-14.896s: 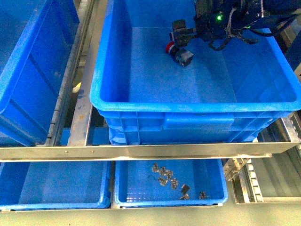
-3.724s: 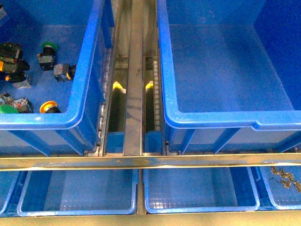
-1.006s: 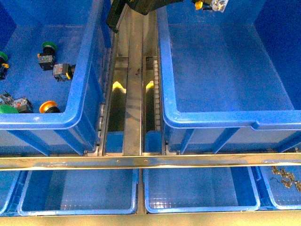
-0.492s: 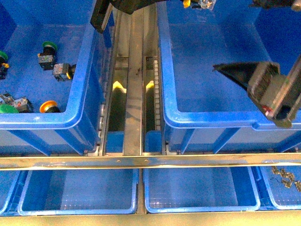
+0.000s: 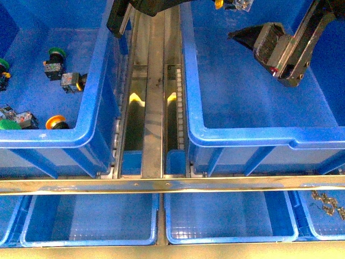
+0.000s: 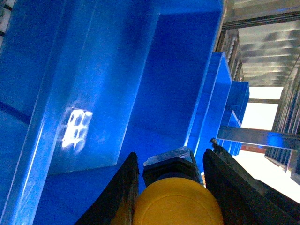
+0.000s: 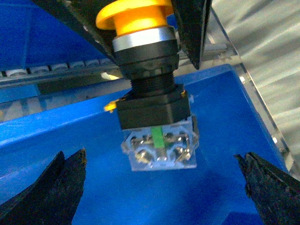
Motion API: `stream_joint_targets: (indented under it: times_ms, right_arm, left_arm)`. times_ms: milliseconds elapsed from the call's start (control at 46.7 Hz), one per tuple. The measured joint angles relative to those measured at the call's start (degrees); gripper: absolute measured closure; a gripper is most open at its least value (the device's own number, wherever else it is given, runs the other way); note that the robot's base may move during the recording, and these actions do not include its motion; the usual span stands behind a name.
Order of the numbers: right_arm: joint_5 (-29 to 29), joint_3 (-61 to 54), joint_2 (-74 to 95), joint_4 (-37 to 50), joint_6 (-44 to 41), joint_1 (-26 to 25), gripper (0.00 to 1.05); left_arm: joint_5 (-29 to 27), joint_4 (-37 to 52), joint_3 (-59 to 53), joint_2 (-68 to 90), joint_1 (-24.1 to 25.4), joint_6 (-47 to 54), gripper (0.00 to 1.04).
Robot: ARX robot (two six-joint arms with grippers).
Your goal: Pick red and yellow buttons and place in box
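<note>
Left end effector (image 6: 172,161) clamped on the yellow button (image 7: 149,70); both black fingers press the sides of the cap and collar; left wrist view shows the yellow cap filling the gap between them.

Button position: in the air over the far-left part of the box (image 5: 242,139), near its left wall; front view cuts most of it off at the top edge. Right wrist view shows the black body below the cap and a clear terminal block with screws and a green tab at the end, with the blue box behind it.

Right end effector (image 5: 248,36) is over the box too, towards its far right, angled in towards the button; fingers wide apart, nothing between them; its wrist camera looks straight at the held button.

Visible box floor is bare blue plastic.

Left bin (image 5: 54,139) sits beside the box, across the metal rail (image 5: 153,108); it holds green-capped switches (image 5: 54,52) and a yellow-capped switch (image 5: 55,122) near the front wall; another switch next to them has its cap turned sideways, colour hard to call.

Lower trays (image 5: 91,237) sit under the frame; small metal parts (image 5: 326,202) lie in the one at far right.
</note>
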Motion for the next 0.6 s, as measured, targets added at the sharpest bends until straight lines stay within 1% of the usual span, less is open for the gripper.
stream_joint_targets:
  times_ms: [300,599]
  right_arm:
    - [-0.5,4.2,2.7,-0.9,-3.1,0.3,0.06]
    - [-0.8,6.1,4.0,-1.4,-3.9,0.9,0.06]
  left_arm:
    - [0.0,0.4,0.0,0.0,-0.1,-0.6,0.71]
    - [0.0,0.4,0.0,0.0,0.0,-0.7,0.71]
